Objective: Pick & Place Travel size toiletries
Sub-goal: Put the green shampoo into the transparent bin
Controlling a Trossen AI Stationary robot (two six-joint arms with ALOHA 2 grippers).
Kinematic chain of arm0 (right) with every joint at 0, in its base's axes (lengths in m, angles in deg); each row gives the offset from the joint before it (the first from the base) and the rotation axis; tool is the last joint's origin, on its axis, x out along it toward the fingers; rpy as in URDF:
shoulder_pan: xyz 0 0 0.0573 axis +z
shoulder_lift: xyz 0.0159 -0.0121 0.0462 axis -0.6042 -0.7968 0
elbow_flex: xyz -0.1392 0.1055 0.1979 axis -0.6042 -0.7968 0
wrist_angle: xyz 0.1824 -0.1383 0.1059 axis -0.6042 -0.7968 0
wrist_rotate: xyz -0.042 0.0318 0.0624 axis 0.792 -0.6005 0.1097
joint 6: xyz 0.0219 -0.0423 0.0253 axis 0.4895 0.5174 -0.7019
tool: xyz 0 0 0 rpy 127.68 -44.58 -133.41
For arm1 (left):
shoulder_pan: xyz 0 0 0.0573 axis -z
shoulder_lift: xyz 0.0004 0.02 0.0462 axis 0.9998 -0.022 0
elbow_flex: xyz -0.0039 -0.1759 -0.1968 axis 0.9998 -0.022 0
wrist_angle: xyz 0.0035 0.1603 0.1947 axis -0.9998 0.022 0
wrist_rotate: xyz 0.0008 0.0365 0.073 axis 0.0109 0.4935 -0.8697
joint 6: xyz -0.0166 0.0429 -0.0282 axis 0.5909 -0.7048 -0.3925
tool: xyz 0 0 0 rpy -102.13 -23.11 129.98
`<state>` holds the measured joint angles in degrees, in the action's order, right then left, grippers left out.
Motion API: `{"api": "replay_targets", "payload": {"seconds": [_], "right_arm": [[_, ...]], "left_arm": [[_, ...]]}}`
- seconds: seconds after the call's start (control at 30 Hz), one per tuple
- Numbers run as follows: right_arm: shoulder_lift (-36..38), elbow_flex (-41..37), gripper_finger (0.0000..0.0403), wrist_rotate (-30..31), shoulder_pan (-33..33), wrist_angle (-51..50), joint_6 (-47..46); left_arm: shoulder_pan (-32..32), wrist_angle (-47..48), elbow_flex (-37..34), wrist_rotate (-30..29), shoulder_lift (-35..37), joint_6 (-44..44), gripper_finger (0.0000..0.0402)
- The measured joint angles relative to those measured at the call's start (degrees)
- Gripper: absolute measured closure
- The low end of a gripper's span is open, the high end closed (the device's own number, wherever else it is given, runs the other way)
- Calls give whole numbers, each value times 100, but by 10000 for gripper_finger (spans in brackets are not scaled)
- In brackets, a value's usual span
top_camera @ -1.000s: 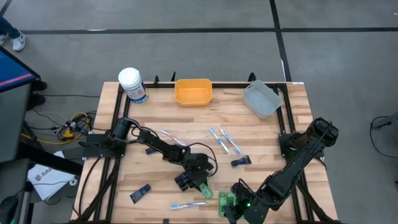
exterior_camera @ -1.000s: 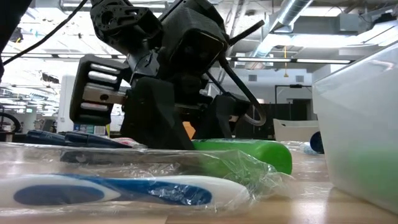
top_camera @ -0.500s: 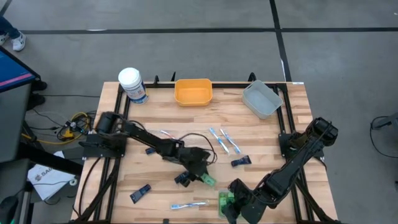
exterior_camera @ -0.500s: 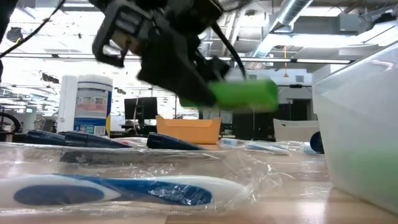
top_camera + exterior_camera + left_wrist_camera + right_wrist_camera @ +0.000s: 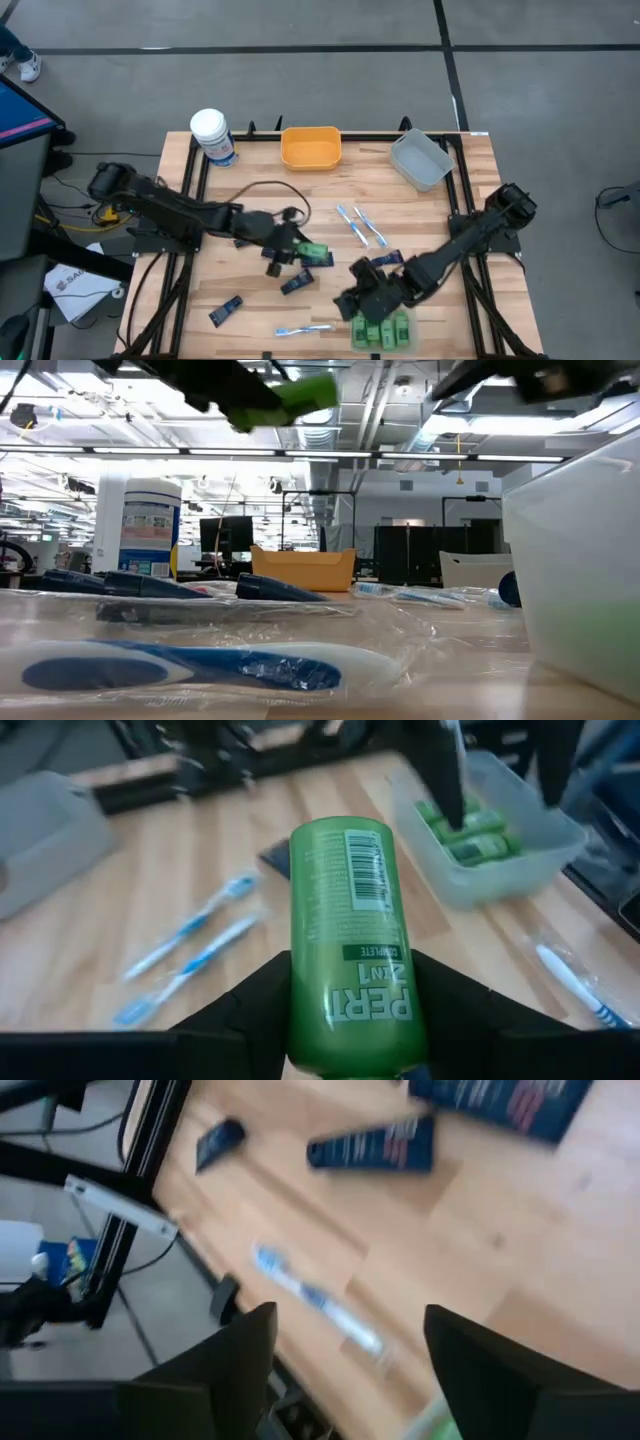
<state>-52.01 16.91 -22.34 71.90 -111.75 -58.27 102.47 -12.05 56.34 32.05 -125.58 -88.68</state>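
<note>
A bright green small bottle (image 5: pixel 348 910) hangs over the table's middle, with my left gripper (image 5: pixel 292 250) shut on it. The low view shows the bottle (image 5: pixel 300 395) high above the table. My right gripper (image 5: pixel 352 302) hovers open, nothing between its fingers, just beyond the clear bin (image 5: pixel 355 332), which holds several green bottles (image 5: pixel 385 330). Dark navy tubes (image 5: pixel 297 285) (image 5: pixel 388 260) (image 5: pixel 225 310) lie flat on the wood. Two toothbrushes (image 5: pixel 360 225) lie mid-table, and another toothbrush (image 5: pixel 303 328) lies near the front edge. My left gripper pinches the green bottle between its two fingers (image 5: pixel 250 1010), on the two sides of the end nearest the wrist (image 5: pixel 350 1020). The fingers come from the table's left, slanting a little downward, and lie along the bottle. The bottle sticks out ahead of them, lifted clear.
An orange bin (image 5: pixel 310 147) and a grey bin (image 5: pixel 420 160) stand at the far edge, with a white-lidded canister (image 5: pixel 212 135) at the far left. A wrapped toothbrush (image 5: pixel 180 665) lies close before the low camera.
My left gripper has risen with the green bottle and carried it toward the table's far left; the bottle, which lay on the wood, is now lifted clear. My right gripper has drawn back from over the clear bin toward the far edge.
</note>
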Motion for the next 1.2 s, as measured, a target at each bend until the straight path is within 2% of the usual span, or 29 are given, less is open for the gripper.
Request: {"api": "replay_targets", "payload": {"seconds": [0.23, 0.4, 0.63, 1.2], "right_arm": [[196, 5, 138, -22, -931, 379, 1158], [359, 0, 137, -158, -1463, 1079, 1778], [425, 5, 137, -477, -1860, 1808, 2019], [300, 0, 139, -616, -2365, 2158, 1990]], "left_arm": [[15, 36, -518, -400, 1079, 450, 235], [33, 48, -702, -604, 1428, 477, 233], [25, 32, -814, -884, 1519, 459, 234], [22, 9, -820, -1099, 1509, 316, 232]]}}
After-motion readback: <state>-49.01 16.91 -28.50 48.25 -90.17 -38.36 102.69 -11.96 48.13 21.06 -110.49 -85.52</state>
